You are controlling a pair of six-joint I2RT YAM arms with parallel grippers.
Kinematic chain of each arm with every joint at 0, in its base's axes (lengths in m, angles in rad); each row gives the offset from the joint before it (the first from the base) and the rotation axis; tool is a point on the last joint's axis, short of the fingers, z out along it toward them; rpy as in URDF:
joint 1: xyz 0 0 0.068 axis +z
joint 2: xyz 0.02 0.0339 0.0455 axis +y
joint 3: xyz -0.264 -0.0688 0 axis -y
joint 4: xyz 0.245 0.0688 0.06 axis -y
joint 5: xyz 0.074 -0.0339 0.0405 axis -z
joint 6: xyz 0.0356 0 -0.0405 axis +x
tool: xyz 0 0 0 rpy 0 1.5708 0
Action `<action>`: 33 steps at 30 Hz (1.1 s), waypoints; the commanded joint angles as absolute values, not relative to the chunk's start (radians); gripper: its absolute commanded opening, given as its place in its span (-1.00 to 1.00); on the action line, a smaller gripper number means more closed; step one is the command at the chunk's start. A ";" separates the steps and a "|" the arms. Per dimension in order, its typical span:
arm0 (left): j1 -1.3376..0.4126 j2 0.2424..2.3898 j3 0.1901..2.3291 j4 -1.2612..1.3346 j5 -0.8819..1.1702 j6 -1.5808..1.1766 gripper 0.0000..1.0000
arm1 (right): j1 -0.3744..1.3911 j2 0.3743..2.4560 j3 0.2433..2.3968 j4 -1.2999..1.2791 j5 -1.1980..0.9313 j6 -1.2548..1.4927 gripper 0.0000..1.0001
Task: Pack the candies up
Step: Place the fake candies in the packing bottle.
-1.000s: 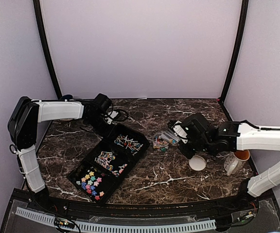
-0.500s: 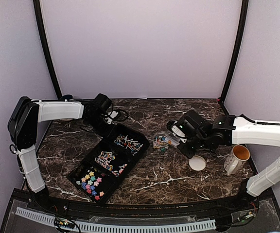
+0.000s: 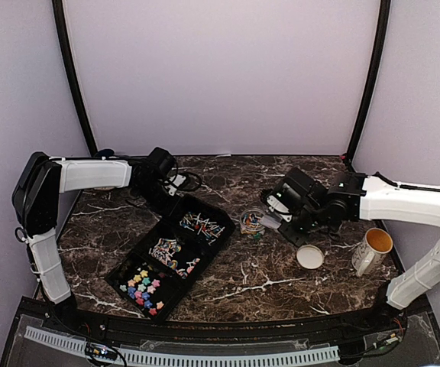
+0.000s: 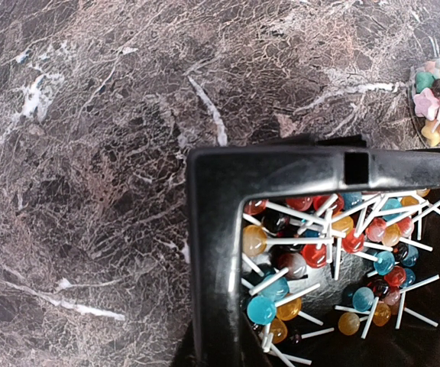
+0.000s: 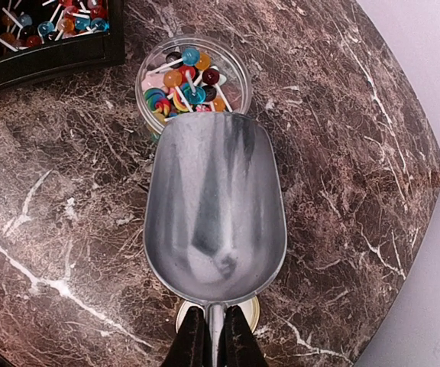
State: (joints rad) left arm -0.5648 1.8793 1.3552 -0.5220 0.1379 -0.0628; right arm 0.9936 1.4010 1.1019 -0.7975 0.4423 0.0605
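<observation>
Right gripper (image 5: 212, 338) clamped tight on the handle of a metal scoop (image 5: 214, 206). Its bowl is empty, lip over the clear tub (image 5: 241, 76). Candies (image 5: 183, 80) part-fill the tub; lollipops (image 4: 334, 252) sit in the black tray (image 4: 212, 229). Left gripper (image 3: 170, 195) closed at the tray's far corner, hold unconfirmed. Tan lid (image 3: 310, 257) off. Packing looks partway, capping left.

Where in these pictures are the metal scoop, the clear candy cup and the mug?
scoop (image 5: 216, 214): right wrist view, middle of its bowl.
cup (image 5: 193, 38): right wrist view, far rim.
mug (image 3: 363, 264): top view, white outer wall.
</observation>
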 commanded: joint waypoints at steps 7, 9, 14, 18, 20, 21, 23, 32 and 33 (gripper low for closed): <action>-0.564 1.823 1.385 -0.526 0.146 -0.071 -1.00 | 0.989 1.427 1.174 -0.799 0.448 0.047 -1.00; -0.564 1.824 1.385 -0.527 0.148 -0.071 -1.00 | 0.990 1.436 1.177 -0.780 0.461 0.046 -1.00; -0.565 1.824 1.386 -0.527 0.148 -0.071 -1.00 | 0.989 1.480 1.191 -0.738 0.472 0.033 -1.00; -0.565 1.822 1.385 -0.528 0.146 -0.069 -1.00 | 0.989 1.525 1.203 -0.723 0.486 0.021 -1.00; -0.565 1.822 1.384 -0.528 0.146 -0.069 -1.00 | 0.989 1.540 1.203 -0.709 0.487 0.012 -1.00; -0.564 1.823 1.384 -0.528 0.146 -0.069 -1.00 | 0.989 1.549 1.203 -0.702 0.487 0.008 -1.00; -0.565 1.822 1.385 -0.528 0.146 -0.069 -1.00 | 0.989 1.562 1.205 -0.688 0.485 0.000 -1.00; -0.564 1.825 1.384 -0.526 0.147 -0.069 -1.00 | 0.986 1.618 1.223 -0.661 0.500 -0.031 -1.00; -0.564 1.824 1.384 -0.527 0.147 -0.069 -1.00 | 0.985 1.625 1.227 -0.662 0.499 -0.033 -1.00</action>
